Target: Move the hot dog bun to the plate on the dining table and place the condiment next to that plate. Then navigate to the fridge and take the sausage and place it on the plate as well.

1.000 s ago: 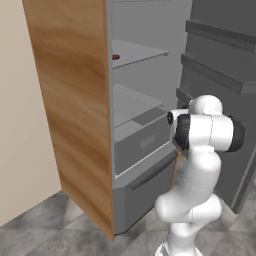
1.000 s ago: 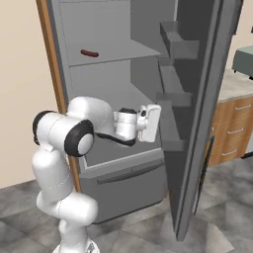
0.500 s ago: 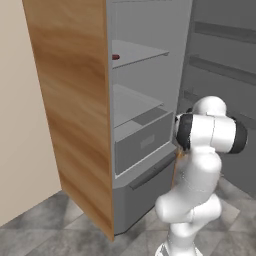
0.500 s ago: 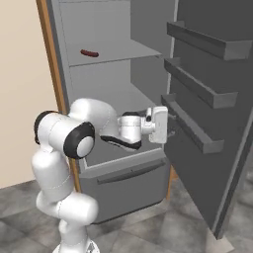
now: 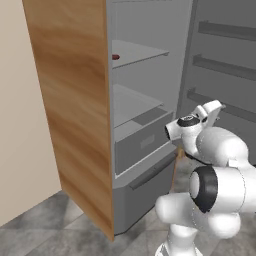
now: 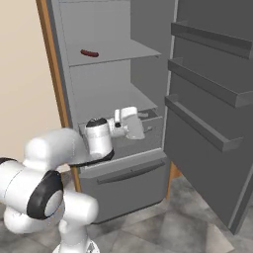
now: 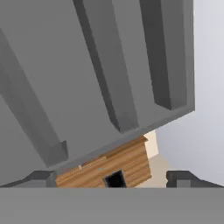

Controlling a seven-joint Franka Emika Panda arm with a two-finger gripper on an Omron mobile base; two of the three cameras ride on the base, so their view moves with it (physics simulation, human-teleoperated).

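Arm: glossy white rounded link shells, bulbous at the joints. Joint ends capped with whitish discs ringed in black. End effector (image 6: 132, 123) housing white and blocky; finger tips (image 7: 41, 177) small, dark grey.

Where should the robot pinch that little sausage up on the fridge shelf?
Probably across its middle. The sausage lies flat and lengthwise along the upper shelf, thin and round, so fingers closing over its narrow width should hold best. Come in from the open front, above it. The gripper is open, lower down.
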